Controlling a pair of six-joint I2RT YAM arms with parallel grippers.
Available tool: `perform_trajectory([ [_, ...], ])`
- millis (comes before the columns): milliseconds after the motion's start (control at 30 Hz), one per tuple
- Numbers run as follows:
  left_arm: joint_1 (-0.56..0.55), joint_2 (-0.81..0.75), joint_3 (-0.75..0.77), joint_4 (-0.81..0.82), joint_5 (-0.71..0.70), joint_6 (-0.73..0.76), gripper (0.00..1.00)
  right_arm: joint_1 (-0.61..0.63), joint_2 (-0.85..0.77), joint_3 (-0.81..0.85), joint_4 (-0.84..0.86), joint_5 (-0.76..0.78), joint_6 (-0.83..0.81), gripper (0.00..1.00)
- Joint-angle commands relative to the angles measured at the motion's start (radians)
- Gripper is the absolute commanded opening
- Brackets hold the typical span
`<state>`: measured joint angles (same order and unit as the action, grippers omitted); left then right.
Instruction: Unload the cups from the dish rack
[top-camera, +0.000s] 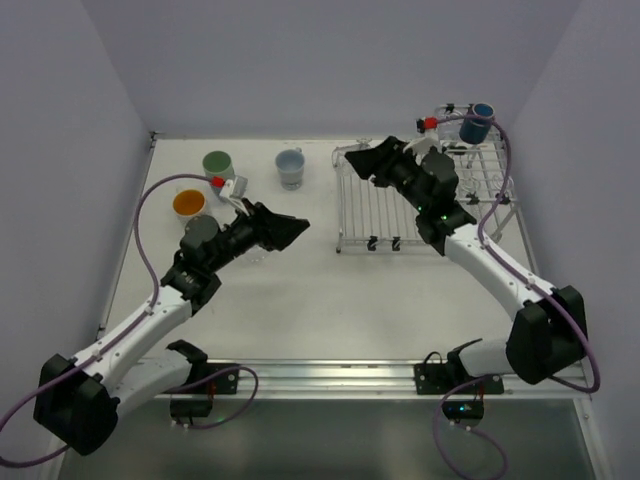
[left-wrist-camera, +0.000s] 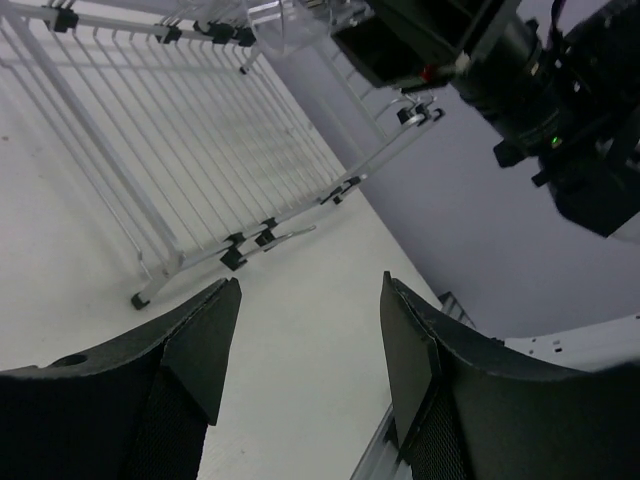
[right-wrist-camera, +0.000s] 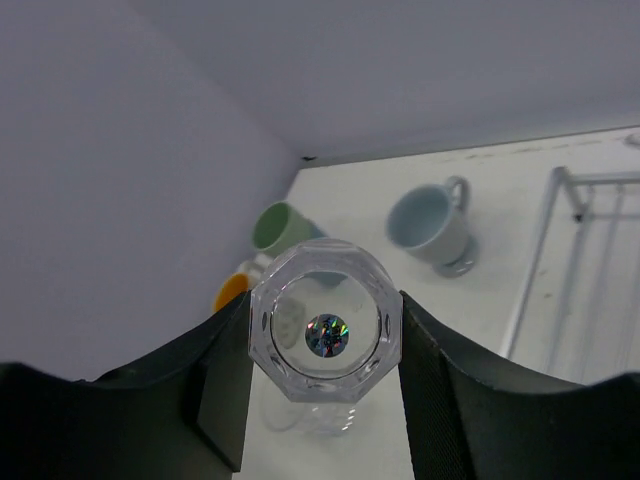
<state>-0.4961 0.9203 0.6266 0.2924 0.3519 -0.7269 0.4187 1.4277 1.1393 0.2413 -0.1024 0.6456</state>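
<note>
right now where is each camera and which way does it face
top external: above, behind the arms, looking down; both show
left wrist: on left arm, faces dish rack; own open jaws, right arm show
right wrist: on right arm, faces light blue mug; own jaws grip clear glass
shared: top and right wrist both show that mug

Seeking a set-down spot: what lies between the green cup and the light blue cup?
Only bare table separates the green cup and the light blue cup; the top view shows it.
</note>
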Motion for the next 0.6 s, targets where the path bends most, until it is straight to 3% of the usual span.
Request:
perform_trajectory([
  [0,0.001,0.054,-0.024,0.301,0.091,-0.158,0.64,0.008,-0.022,-0.188,0.325,-0.258,0.296,0.17],
  [233,0.001,0.123,-0.061,0.49,0.088,-0.244,0.65,0.038,-0.049,-0.329,0.501,-0.359,0.456,0.17],
  [567,-0.001,0.195,-0.019,0.419,0.042,-0.181,0.65,0.049,-0.079,-0.404,0.582,-0.382,0.503,0.17],
])
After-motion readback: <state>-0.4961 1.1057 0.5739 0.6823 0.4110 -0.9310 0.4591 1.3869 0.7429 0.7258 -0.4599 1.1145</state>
